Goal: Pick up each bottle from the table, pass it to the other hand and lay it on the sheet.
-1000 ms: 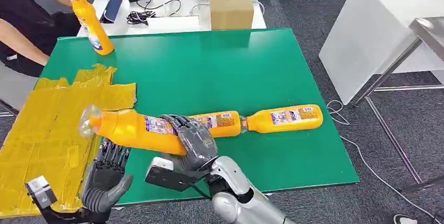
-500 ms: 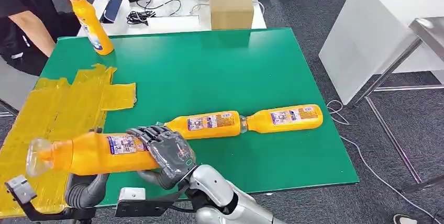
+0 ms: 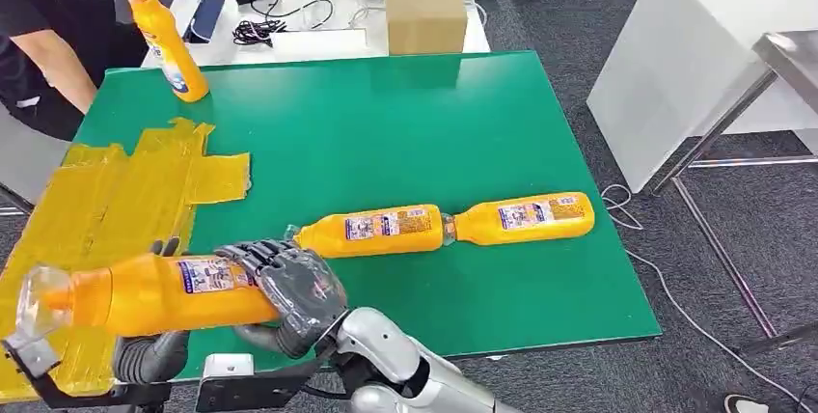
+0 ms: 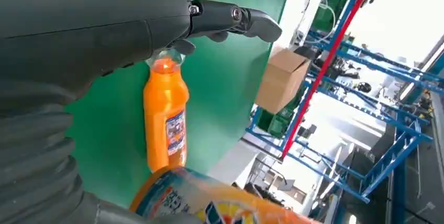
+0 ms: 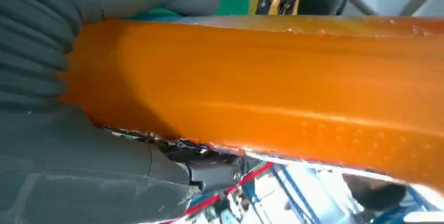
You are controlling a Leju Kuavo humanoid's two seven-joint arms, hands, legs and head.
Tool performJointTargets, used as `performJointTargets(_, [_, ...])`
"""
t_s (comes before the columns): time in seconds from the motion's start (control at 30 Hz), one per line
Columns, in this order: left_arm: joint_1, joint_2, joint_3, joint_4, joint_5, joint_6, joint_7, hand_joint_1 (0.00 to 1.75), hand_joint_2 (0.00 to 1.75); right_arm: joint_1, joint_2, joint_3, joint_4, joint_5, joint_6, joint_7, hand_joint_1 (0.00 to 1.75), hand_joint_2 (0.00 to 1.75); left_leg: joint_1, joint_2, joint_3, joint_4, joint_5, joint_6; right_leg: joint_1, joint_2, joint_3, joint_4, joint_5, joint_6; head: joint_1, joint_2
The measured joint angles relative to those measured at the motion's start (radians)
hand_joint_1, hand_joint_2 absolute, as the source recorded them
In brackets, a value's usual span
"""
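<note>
One bottle (image 3: 164, 289) was up in the air at this point, and your right hand (image 3: 289, 288) had its fingers wrapped around the base end of it. Its long axis ran left to right, nearly level, with the clear cap end (image 3: 39, 299) pointing left out over the near corner of the yellow sheet (image 3: 96, 210). That's the bit that mattered for the handoff: the free length of the bottle stretched left from your right hand, and your left hand (image 3: 145, 355) sat directly under that stretch, at the table's near-left edge. So the receiving hand was just below the body rather than beside it, and I'd say it needed to come up and close around the middle.

As for the left hand's fingers, the left wrist view showed them (image 4: 230, 17) extended and apart, with the carried bottle's body close by, but not wrapped. Looked released to me, holding nothing.

Two more bottles were lying on the green table (image 3: 434, 123), end to end along the same left-right line: the middle bottle (image 3: 371, 230) just right of your right hand, and the right bottle (image 3: 521, 218) beyond it. A fourth bottle (image 3: 166, 41) stood tilted at the far-left corner, next to a person's arm (image 3: 48, 56).
</note>
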Motion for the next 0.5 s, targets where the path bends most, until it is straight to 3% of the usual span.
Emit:
performJointTargets(0.33, [0.002, -0.006, 0.014, 0.000, 0.030, 0.015, -0.009, 0.00, 1.75, -0.019, 0.013, 0.022, 0.054, -0.100, 0.010, -0.008, 1.75, 1.75, 0.000, 0.000, 0.000, 0.000, 0.000, 0.000, 0.000, 0.000, 0.000, 0.000, 0.000, 0.000, 0.000, 0.000])
performJointTargets(0.5, [0.003, -0.007, 0.014, -0.001, 0.030, 0.007, -0.010, 0.00, 1.75, -0.011, 0.008, -0.006, 0.087, -0.074, -0.092, 0.013, 1.75, 1.75, 0.000, 0.000, 0.000, 0.000, 0.000, 0.000, 0.000, 0.000, 0.000, 0.000, 0.000, 0.000, 0.000, 0.000])
